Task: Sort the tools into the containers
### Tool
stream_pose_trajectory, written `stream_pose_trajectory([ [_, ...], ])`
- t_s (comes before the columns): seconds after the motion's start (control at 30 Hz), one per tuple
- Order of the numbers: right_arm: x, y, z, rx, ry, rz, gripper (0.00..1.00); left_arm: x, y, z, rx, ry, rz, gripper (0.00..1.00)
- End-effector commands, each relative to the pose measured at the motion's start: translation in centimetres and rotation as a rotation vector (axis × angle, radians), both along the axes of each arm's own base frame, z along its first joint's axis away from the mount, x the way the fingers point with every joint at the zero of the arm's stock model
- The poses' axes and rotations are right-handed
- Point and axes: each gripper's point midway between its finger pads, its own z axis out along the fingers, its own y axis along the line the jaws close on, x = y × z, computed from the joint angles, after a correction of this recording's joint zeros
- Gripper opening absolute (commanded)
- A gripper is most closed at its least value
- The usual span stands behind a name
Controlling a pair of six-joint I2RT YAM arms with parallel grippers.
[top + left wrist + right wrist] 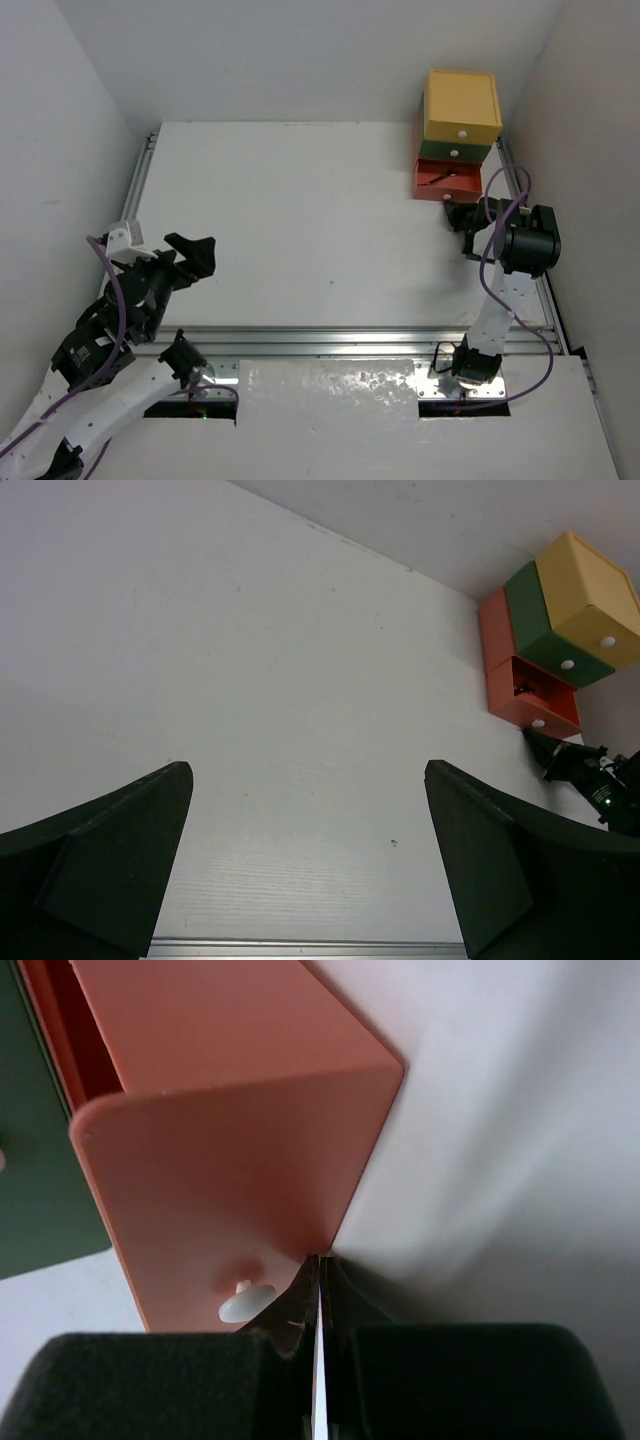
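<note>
Three drawers stand stacked at the back right: yellow (462,103) on top, green (455,150) in the middle, orange-red (421,182) at the bottom. The orange-red one is pulled part way out, with a thin dark tool (437,181) inside. No other tools show. My right gripper (458,216) is shut and empty. In the right wrist view its tips (320,1265) touch the orange-red drawer front (230,1180) at its lower corner, beside the white knob (245,1303). My left gripper (195,255) is open and empty over the table's left side, wide apart in its own view (310,810).
The left wrist view shows the drawer stack far right, yellow (585,585), green (545,630), orange-red (500,650), with the right gripper (540,745) just below it. White walls close in behind and to both sides. An aluminium rail (330,340) runs along the near edge.
</note>
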Motion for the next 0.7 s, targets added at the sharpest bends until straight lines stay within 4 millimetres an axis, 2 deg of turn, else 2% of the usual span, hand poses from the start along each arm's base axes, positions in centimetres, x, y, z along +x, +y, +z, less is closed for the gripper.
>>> stream_pose_trajectory([
  [0.0, 3.6, -0.6, 4.1, -0.067, -0.205, 0.049, 0.0, 0.5, -0.6, 0.4, 0.003, -0.007, -0.013, 1.0],
  [0.2, 6.7, -2.0, 4.5, -0.116, -0.205, 0.067, 0.0, 0.7, -0.7, 0.2, 0.014, 0.002, -0.015, 1.0],
  [0.23, 7.6, -2.1, 5.2, -0.127, -0.223, 0.075, 0.0, 0.7, -0.7, 0.2, 0.014, 0.001, -0.014, 1.0],
  [0.3, 8.1, -2.5, 4.4, -0.13, -0.198, 0.082, 0.01, 0.7, -0.8, 0.1, 0.017, 0.005, -0.017, 1.0],
  [0.33, 9.0, -2.8, 5.2, -0.14, -0.221, 0.087, 0.01, 0.8, -0.9, 0.0, 0.02, 0.008, -0.017, 1.0],
  [0.4, 9.5, -3.0, 3.8, -0.14, -0.192, 0.105, 0.01, 0.9, -1.0, -0.1, 0.026, 0.013, -0.022, 1.0],
  [0.43, 10.4, -3.3, 4.2, -0.149, -0.197, 0.127, 0.01, 1.0, -1.1, -0.2, 0.031, 0.018, -0.022, 1.0],
  [0.5, 10.8, -3.6, 3.0, -0.147, -0.174, 0.14, 0.01, 1.0, -1.1, -0.3, 0.036, 0.022, -0.023, 1.0],
  [0.67, 11.2, -3.8, 3.1, -0.16, -0.21, 0.168, 0.01, 1.3, -1.4, -0.5, 0.047, 0.032, -0.027, 1.0],
])
